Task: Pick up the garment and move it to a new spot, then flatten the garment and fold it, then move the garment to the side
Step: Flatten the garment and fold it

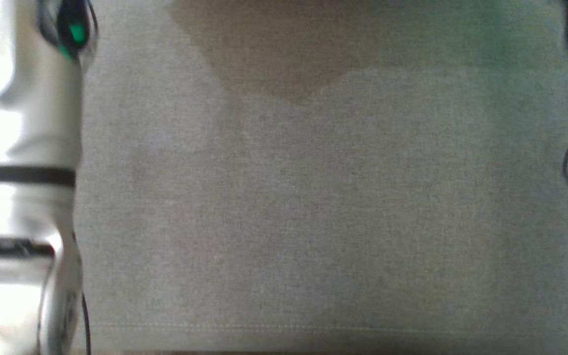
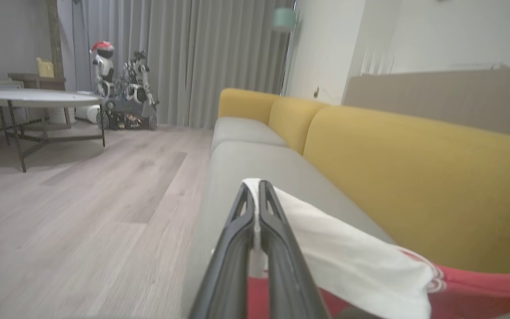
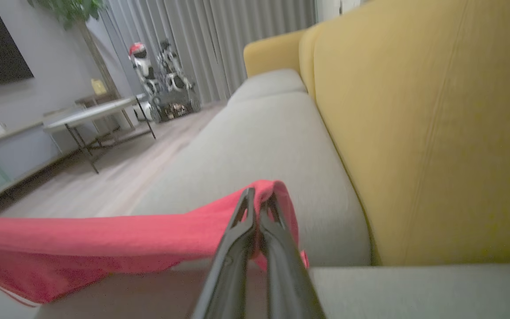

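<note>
My left tool [image 2: 256, 186] is clamped on the garment's [image 2: 352, 261] white cloth, my right tool [image 3: 260, 197] on its red; the head view shows the grey woven sofa [image 1: 313, 197].

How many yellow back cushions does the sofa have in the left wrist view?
3. The nearest yellow fabric back cushion spans the right side, the middle one sits beyond it, and the farthest is near the grey curtain. More may lie past the right edge.

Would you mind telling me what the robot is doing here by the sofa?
The robot holds a red and white garment stretched between both grippers over the grey seat of the sofa. The left gripper is shut on a white part, the right gripper on a red edge. It is not yet laid flat.
</note>
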Motion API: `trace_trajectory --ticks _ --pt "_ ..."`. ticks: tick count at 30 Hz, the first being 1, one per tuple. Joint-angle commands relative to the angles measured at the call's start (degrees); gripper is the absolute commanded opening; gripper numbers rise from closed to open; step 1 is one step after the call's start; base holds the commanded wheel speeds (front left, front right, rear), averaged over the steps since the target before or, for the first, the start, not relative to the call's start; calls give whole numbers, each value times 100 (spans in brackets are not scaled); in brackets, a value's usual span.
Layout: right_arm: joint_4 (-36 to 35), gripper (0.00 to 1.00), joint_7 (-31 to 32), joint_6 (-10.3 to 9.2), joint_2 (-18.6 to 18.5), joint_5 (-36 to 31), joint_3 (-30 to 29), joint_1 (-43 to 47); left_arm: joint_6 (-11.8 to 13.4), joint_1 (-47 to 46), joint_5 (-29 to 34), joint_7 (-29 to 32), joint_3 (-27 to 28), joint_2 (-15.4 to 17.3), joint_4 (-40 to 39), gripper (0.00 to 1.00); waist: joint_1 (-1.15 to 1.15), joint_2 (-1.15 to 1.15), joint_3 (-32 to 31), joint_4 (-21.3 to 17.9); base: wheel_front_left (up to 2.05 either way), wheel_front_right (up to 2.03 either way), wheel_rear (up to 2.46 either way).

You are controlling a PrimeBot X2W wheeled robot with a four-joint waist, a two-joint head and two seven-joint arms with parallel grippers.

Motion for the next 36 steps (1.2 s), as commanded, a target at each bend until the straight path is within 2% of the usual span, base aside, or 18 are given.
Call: trace_trajectory --ticks 1,6,9,10,15,20,26,31,36 --pt "-131 0 11 -4 25 130 192 213 -47 118 52 -27 59 277 -120 0 -1 0 -105 27 0 0 0" --pt "-136 0 184 -4 -107 440 805 1056 -200 1105 192 -27 -220 381 0 0 -1 0 -409 33 0 0 0" --pt "-153 0 297 -4 -200 539 1052 1348 -240 1494 365 -27 -444 490 -159 0 -1 0 -544 44 0 0 0" --pt "-228 0 425 -4 -299 626 1331 1601 -265 1922 515 -28 -699 603 -323 0 -1 0 -675 38 0 0 0" --pt "-369 0 589 -4 -571 809 1756 1949 -281 2679 586 -28 -1189 817 -735 0 -1 0 -890 -2 0 0 0" --pt "-404 0 756 -4 -913 1081 2076 2335 -284 3275 471 -28 -1862 1138 -1139 0 -1 0 -1112 25 0 0 0" --pt "-501 0 809 -4 -1156 1408 2333 2769 -285 3691 90 -6 -2269 1395 -1245 0 -1 0 -1374 44 0 0 0" --pt "-604 0 887 -4 -1162 1610 2583 3082 -285 4040 -118 60 -2658 1682 -1328 0 -1 0 -1592 -25 0 0 0" --pt "-794 0 1279 -4 -1249 1807 2945 3329 -285 4343 -353 271 -2961 1965 -1462 0 -1 0 -1812 -85 0 0 0"
